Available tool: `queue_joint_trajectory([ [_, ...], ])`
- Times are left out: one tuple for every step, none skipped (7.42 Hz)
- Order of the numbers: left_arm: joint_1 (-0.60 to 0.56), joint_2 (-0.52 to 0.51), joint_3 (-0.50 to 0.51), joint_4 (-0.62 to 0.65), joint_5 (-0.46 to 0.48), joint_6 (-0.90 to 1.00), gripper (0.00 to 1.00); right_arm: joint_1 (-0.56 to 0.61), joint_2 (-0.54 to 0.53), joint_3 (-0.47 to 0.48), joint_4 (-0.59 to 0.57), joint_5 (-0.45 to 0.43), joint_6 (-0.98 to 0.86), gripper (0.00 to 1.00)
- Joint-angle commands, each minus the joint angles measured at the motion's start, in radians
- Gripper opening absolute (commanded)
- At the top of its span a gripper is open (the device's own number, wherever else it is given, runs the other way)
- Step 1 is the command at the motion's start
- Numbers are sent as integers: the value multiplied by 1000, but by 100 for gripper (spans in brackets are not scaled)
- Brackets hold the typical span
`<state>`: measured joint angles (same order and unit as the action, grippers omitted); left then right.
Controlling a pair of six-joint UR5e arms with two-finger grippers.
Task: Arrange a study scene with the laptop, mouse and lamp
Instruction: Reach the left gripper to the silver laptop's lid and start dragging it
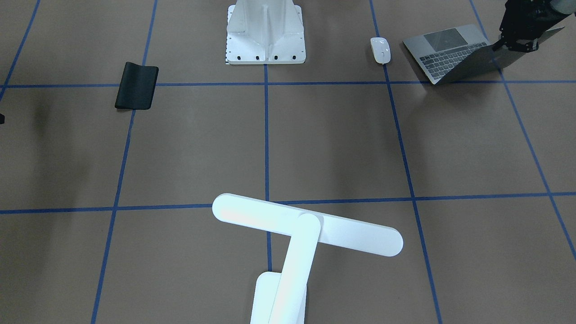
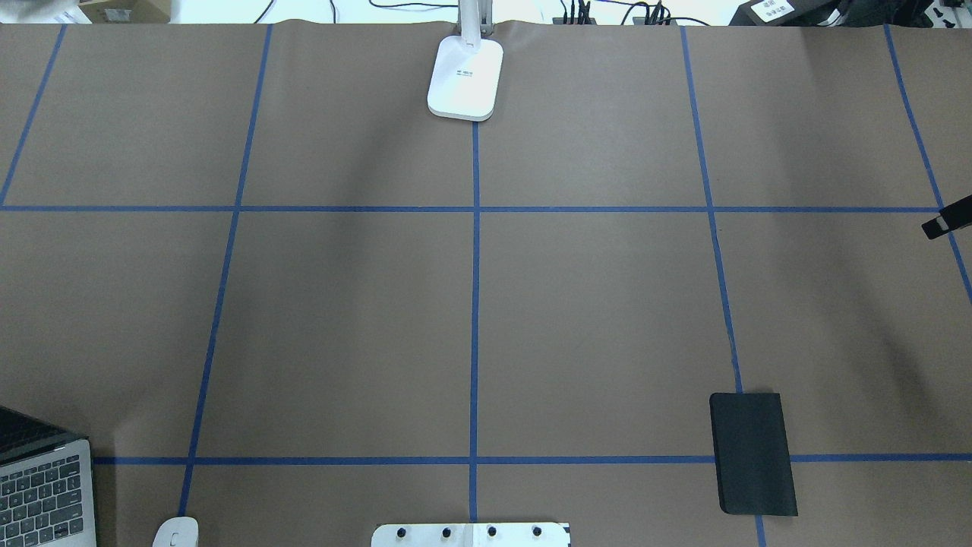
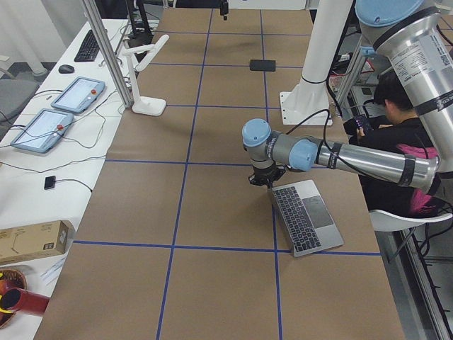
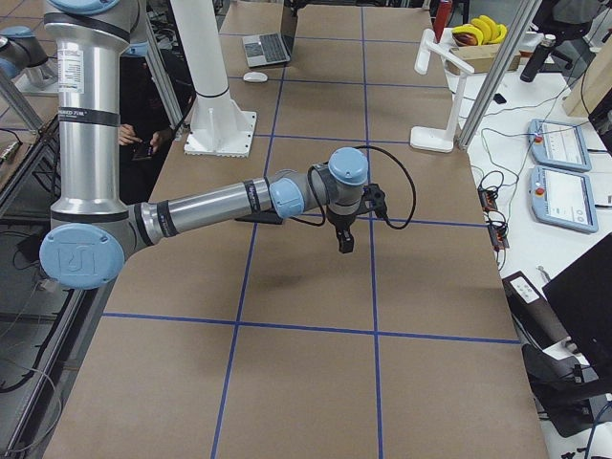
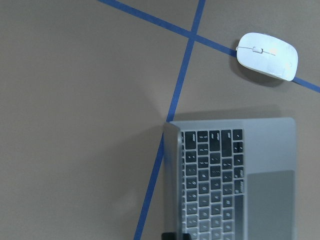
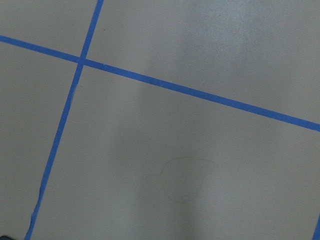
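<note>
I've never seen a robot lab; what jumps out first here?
The white lamp stands at the table edge opposite the robot. On the robot's left an open grey laptop sits with a white mouse beside it, the left tool at its lid.

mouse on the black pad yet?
No. The mouse lies right beside the laptop, while the black pad sits far off on the other side of the front-facing view.

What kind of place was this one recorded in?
Most likely a robotics lab workcell: a paper-covered table gridded with blue tape, an industrial robot arm reaching over it, and teach pendants on the side bench.
</note>
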<state>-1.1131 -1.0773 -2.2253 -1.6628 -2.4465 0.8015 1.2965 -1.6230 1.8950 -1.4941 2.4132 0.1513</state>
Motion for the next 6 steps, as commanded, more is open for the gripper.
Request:
queue_joint_trajectory([
  [-43, -9, -7, 2, 0, 27, 12, 3, 0, 7, 0, -2, 2, 99],
  [-56, -18, -8, 0, 0, 30, 12, 3, 0, 1, 0, -8, 2, 99],
  [-59, -47, -19, 3, -6, 28, 12, 3, 0, 6, 0, -8, 1, 99],
  [-68, -96, -13, 12, -8, 21, 12, 3, 0, 12, 0, -8, 10, 99],
  [-73, -146, -5, 40, -6, 16, 12, 3, 0, 7, 0, -8, 11, 99],
  [-88, -195, -5, 79, -2, 16, 12, 3, 6, 6, 0, -8, 11, 99],
])
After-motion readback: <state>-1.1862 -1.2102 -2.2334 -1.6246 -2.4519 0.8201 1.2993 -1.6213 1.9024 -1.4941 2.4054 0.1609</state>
